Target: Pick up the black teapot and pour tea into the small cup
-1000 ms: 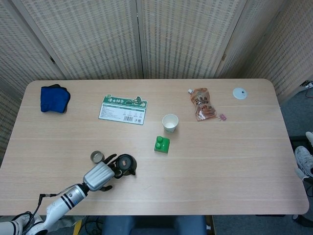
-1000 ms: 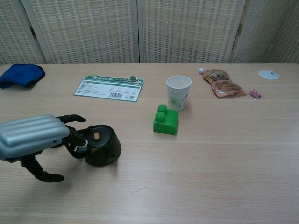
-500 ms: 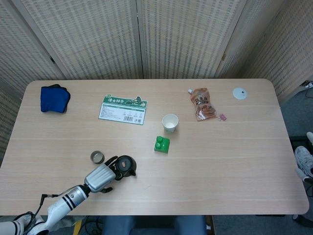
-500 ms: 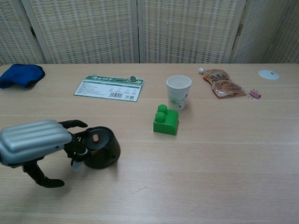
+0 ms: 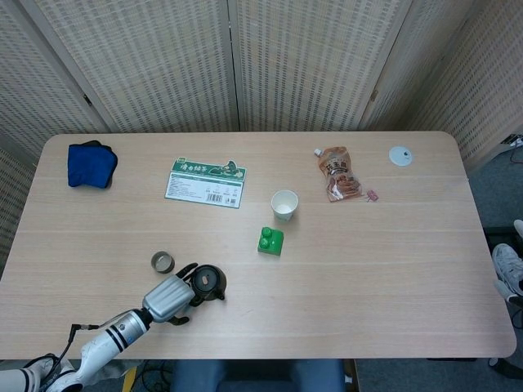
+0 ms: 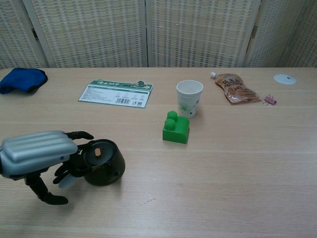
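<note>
**Left hand at the teapot's handle side, grip not yet plain**

The small round black glazed teapot [image 6: 101,162] sits on the pale wooden table [image 5: 392,245], near its front edge. The left hand [image 6: 37,156], silver-backed with black fingers, lies touching the teapot's left side, fingers curled in about the handle; whether they have closed firmly on it I cannot tell. The right hand is in neither view.

The teapot looks rigid, smooth and probably slippery, fragile if dropped, and likely heavy for its size if filled. Its lid sits loose-looking on top and may slide in a steep pour. The side handle seems the sound place to hold it.

Just beyond and left of the teapot, as the head view shows it, stands the small round metal-rimmed cup [image 5: 163,262], close enough to be knocked by the hand. Further back and right of the teapot stand a green toy brick [image 6: 175,128] and a white paper cup [image 6: 189,97], neither in the way. Well behind the teapot lie a printed green-and-white card [image 6: 116,93], a blue cloth [image 6: 22,80] and a brown snack pouch [image 6: 236,88].
</note>
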Tool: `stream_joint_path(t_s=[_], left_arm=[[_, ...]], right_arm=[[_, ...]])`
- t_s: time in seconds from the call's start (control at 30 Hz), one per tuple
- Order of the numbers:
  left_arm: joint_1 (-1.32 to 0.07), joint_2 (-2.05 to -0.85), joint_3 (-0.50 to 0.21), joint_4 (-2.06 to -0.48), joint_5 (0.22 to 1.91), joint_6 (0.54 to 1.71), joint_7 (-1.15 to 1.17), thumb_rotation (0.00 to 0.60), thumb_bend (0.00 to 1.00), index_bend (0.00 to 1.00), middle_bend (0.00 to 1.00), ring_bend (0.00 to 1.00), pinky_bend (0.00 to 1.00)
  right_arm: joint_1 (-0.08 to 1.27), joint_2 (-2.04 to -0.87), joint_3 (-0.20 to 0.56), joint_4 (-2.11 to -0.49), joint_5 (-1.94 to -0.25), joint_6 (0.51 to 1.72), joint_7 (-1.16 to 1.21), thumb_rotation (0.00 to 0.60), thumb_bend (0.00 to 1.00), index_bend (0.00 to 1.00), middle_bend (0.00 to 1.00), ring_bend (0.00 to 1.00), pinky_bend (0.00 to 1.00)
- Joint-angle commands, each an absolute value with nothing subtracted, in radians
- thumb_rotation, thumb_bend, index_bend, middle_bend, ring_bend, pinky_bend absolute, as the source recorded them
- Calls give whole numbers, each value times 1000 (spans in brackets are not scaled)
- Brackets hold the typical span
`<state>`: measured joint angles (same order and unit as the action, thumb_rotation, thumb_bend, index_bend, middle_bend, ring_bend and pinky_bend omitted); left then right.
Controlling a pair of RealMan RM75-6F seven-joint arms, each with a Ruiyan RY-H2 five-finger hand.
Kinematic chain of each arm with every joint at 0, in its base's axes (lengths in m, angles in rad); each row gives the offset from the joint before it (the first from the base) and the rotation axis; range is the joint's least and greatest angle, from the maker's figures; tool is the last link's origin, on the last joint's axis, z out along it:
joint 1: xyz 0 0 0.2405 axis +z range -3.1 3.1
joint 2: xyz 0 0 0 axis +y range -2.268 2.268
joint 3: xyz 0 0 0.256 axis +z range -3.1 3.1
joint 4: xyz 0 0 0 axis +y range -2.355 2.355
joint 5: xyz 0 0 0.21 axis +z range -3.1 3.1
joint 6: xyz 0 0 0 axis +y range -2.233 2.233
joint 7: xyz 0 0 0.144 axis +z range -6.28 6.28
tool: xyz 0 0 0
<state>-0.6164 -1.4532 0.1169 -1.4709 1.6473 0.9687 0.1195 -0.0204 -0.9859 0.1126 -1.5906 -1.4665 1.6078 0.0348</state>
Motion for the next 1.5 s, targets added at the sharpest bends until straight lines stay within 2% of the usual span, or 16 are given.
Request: stream_joint_path(t_s=[0.03,0.27,0.63,0.83,0.9,1.0,1.13,1.3,1.43,1.5], left_arm=[[-620,-1446,112,-1486,1638,964,98,600,182,809,795,699,0],[-623,-1439,103,-1500,1645,986,47,600,166,848,842,748,0],[-619,-1437,83,-1529,1643,1025,-10,600,157,983,970,849,0],[-612,-1433,77,-1542,1624,1032,-26,589,149,1000,1000,877,0],[-607,-1431,74,-1545,1616,1035,-32,547,143,1000,1000,882,0],[-603,-1428,71,-1552,1607,1037,-39,410,125,1000,1000,888,0],[-602,-1418,69,-1562,1603,1039,-46,295,93,1000,1000,891,0],[-589,-1411,52,-1578,1586,1063,-27,247,81,1000,1000,901,0],[-573,-1409,35,-1594,1566,1093,-16,121,80,1000,1000,916,1],[-564,-1407,26,-1602,1557,1109,-10,85,80,1000,1000,922,28]], right_arm=[[-20,-986,113,-1590,-1467,1608,35,600,75,103,95,84,202],[-22,-988,114,-1586,-1465,1609,38,600,75,103,94,84,202],[-23,-991,116,-1582,-1467,1613,43,600,75,103,95,84,202],[-23,-996,115,-1578,-1465,1611,45,600,75,103,95,84,202],[-22,-997,116,-1576,-1465,1610,45,600,75,103,95,84,202],[-22,-999,116,-1575,-1465,1610,46,600,75,103,95,84,202],[-21,-1000,117,-1573,-1466,1611,47,600,76,103,95,84,202],[-21,-1001,118,-1573,-1469,1613,47,600,75,103,95,84,202],[-21,-999,119,-1575,-1469,1614,46,600,75,103,95,84,202],[-21,-999,119,-1576,-1469,1615,45,600,75,103,94,84,202]])
